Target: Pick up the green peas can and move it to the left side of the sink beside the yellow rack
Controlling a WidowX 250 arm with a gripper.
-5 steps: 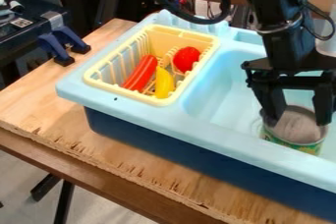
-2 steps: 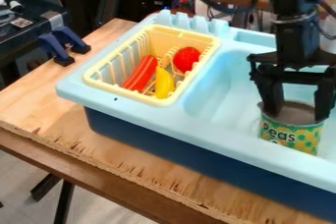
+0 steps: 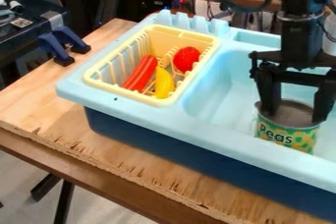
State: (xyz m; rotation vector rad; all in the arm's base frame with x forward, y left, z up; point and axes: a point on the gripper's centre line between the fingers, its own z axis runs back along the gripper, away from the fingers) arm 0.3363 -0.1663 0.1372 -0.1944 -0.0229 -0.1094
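Observation:
The gripper (image 3: 295, 116) is at the right side of the view, low in the light blue sink (image 3: 222, 83). Its fingers stand wide apart at the top of a green and yellow can (image 3: 287, 134), open around it near the rim. The can looks roughly upright, its label turned toward the camera and its grey top between the fingers. Whether its base touches the sink floor is hidden by the front rim.
A yellow basket (image 3: 125, 92) sits left of the basin, holding a red sausage (image 3: 140, 73), a yellow banana (image 3: 164, 82) and a red round item (image 3: 186, 59). The sink's raised rim runs along the front, over a wooden board (image 3: 59, 115).
The can has gone from tilted to more upright, showing more of its label. Gripper and can have since shifted slightly left together; the arm above has swung right.

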